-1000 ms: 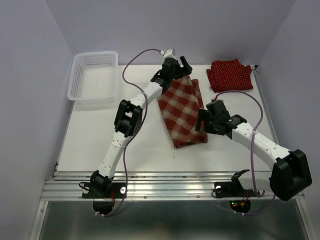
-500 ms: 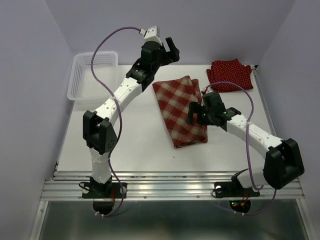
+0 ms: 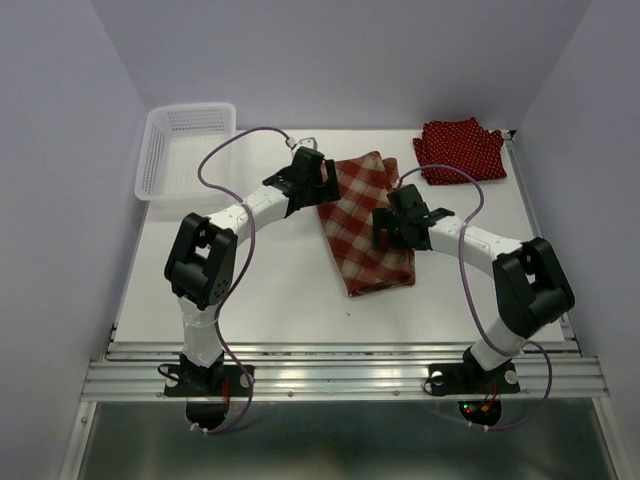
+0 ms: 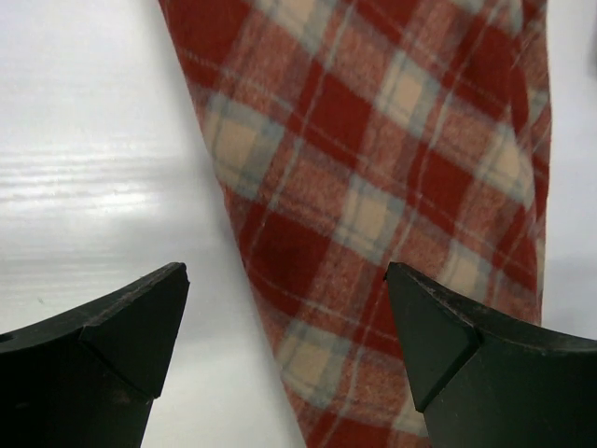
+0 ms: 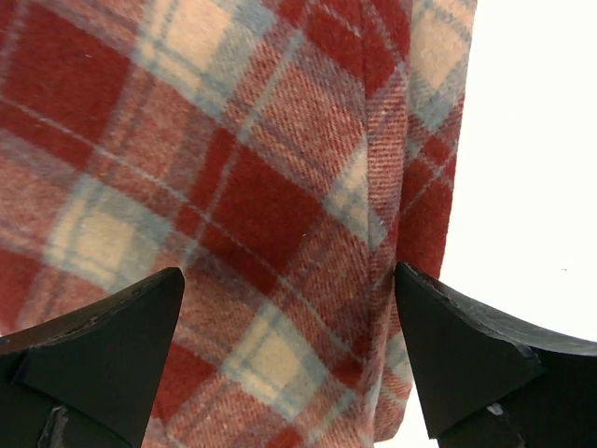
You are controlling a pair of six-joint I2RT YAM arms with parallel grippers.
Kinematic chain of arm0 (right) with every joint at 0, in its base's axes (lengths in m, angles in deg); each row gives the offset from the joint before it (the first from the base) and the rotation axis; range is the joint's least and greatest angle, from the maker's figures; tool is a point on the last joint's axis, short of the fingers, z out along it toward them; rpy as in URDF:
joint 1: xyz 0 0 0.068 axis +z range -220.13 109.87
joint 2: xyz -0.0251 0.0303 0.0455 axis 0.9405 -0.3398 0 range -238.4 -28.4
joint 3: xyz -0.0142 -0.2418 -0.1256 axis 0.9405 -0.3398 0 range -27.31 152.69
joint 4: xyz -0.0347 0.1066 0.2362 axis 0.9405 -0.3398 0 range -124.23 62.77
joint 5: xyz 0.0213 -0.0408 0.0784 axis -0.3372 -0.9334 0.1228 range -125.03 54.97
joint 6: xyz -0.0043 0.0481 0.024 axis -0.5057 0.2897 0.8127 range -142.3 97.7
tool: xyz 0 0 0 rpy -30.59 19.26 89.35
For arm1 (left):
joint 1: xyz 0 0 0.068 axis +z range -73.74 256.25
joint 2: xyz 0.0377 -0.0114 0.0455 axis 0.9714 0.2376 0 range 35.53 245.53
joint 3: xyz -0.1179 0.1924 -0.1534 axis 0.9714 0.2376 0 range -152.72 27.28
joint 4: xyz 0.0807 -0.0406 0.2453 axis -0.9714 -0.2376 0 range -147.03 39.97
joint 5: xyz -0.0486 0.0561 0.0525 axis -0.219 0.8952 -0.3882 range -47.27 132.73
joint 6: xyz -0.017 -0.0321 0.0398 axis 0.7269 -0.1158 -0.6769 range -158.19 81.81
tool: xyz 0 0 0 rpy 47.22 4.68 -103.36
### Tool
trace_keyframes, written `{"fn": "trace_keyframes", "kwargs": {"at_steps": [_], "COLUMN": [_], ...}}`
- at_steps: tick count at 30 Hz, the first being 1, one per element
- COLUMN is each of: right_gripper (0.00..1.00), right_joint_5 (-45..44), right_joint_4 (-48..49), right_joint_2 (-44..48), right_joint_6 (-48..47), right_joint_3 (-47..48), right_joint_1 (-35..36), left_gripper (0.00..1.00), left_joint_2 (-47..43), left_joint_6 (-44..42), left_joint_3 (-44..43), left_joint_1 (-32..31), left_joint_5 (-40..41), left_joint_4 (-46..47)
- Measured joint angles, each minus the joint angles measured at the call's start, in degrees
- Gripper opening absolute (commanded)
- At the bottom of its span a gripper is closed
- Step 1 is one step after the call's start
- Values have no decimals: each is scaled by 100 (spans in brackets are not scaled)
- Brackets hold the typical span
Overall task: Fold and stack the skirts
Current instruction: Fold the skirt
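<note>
The red-and-cream plaid skirt (image 3: 362, 232) lies folded in a long strip in the middle of the white table. My left gripper (image 3: 322, 183) is open just above the strip's far left edge; in the left wrist view (image 4: 285, 350) its fingers straddle that edge of the plaid cloth (image 4: 373, 187). My right gripper (image 3: 392, 228) is open over the strip's right edge; in the right wrist view (image 5: 289, 350) the plaid (image 5: 233, 187) fills the gap between the fingers. A dark red polka-dot skirt (image 3: 458, 150) lies folded at the far right corner. Only one polka-dot pile shows.
A white lattice basket (image 3: 188, 155) stands at the far left corner. Purple cables loop over both arms. The table's right edge runs just past the polka-dot pile.
My left gripper has moved from the plaid's far end and come down at its left edge. My right gripper has moved in over the right edge.
</note>
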Motion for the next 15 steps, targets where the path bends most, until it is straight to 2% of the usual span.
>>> {"fn": "trace_keyframes", "kwargs": {"at_steps": [6, 9, 15], "right_gripper": [100, 100, 100], "right_joint_5": [164, 610, 1770], "right_joint_4": [138, 404, 1222], "right_joint_2": [-201, -173, 470], "right_joint_6": [22, 31, 289], "right_joint_3": [-157, -461, -1309], "right_joint_1": [0, -4, 177], "left_gripper": [99, 99, 99], "left_joint_2": [-68, -68, -151], "left_joint_6": [170, 210, 275], "left_joint_3": [599, 682, 1143], "left_joint_1": [-2, -2, -2], "left_joint_5": [-466, -562, -479], "left_joint_4": [118, 190, 282]}}
